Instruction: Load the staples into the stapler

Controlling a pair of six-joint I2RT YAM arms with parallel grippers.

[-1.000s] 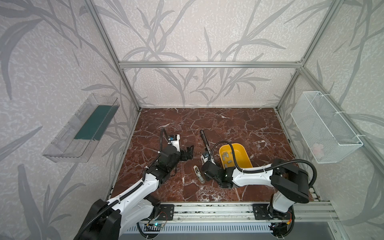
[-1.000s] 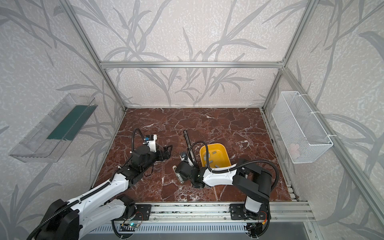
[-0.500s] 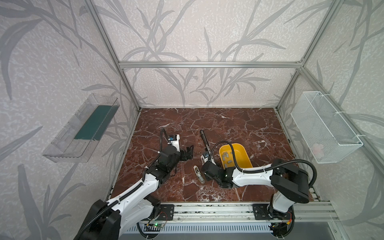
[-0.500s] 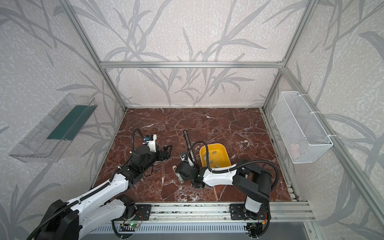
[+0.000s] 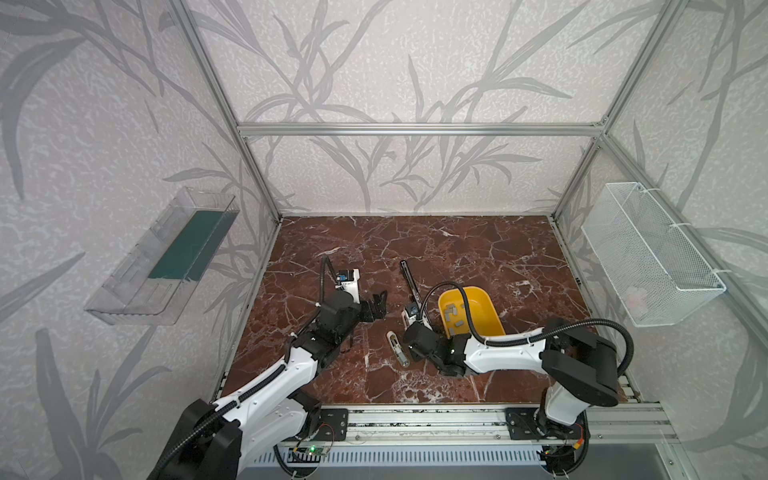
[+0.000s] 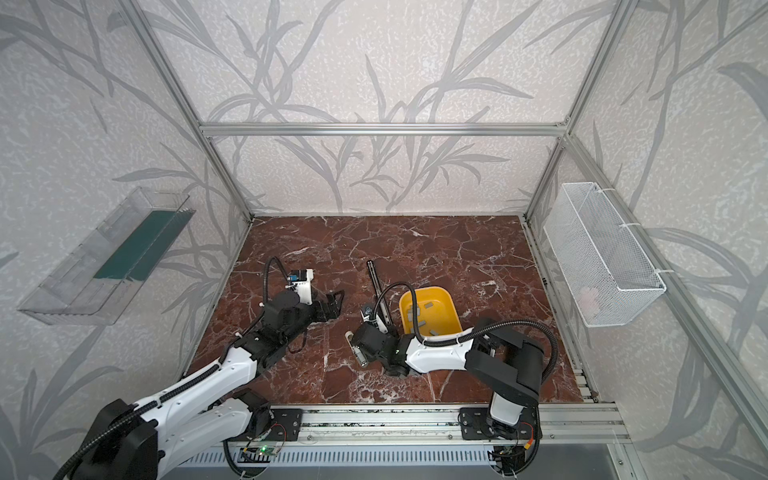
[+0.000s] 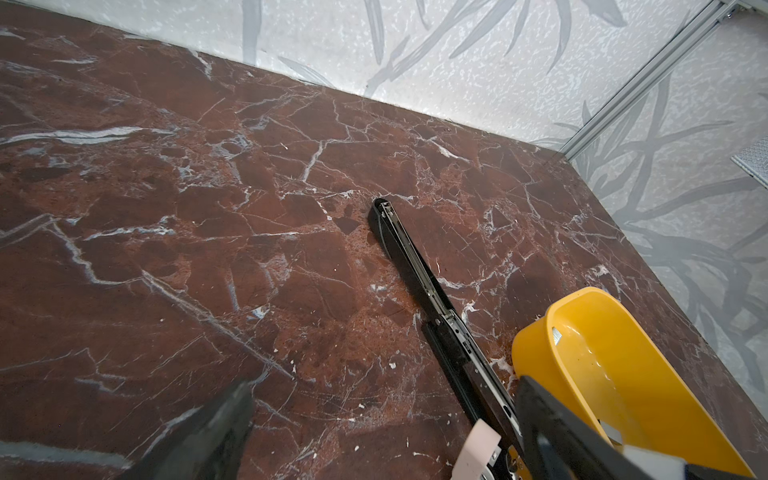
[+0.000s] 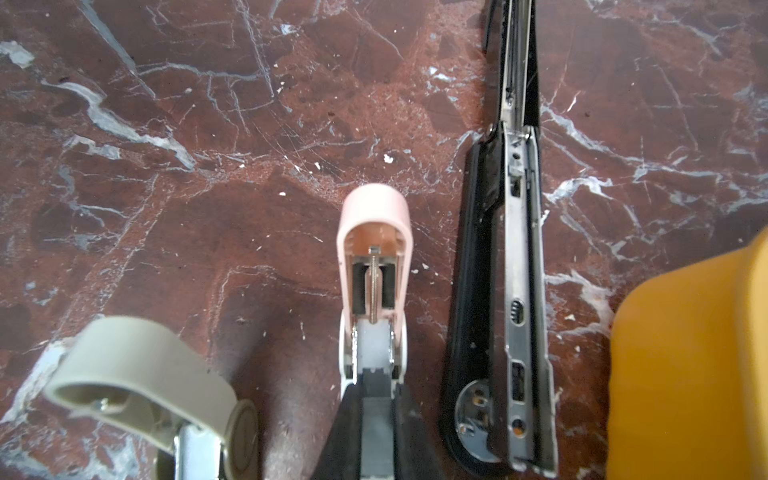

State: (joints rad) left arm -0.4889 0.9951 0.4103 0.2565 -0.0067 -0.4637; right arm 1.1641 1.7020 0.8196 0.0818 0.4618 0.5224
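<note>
As the right wrist view shows it, the right gripper [image 8: 376, 390] stands almost fully closed. Its dark fingers [image 8: 345, 436] pinch a narrow grey piece that appears to be a staple strip [image 8: 376, 419]. Directly beyond those fingertips lies the pink stapler [image 8: 374, 216], opened up. Its white channel sits just under the strip's leading end, and its pink lid is folded away from the fingers with the metal pusher exposed. Whether strip and channel touch cannot be told.

On one flank of the right fingers, close by, lies the grey stapler [image 8: 137, 357]. On the opposite flank lies the black stapler [image 8: 519, 249], unfolded flat and running well past the fingertips. Beyond the black stapler, farther from the fingers, sits the yellow tray [image 8: 685, 353].

In both top views the other staples [image 5: 452, 316] [image 6: 420, 322] lie loose in that tray, just beside the right wrist and well apart from the left fingers.

Noted of the left gripper [image 5: 376, 305]: it is spread fully wide, with nothing between its fingers [image 7: 199, 436] but bare marble table [image 7: 208, 208]. Ahead of them, off toward the right arm, lie the black stapler and the tray. In the left wrist view the pink stapler's tip shows just beside one finger.
</note>
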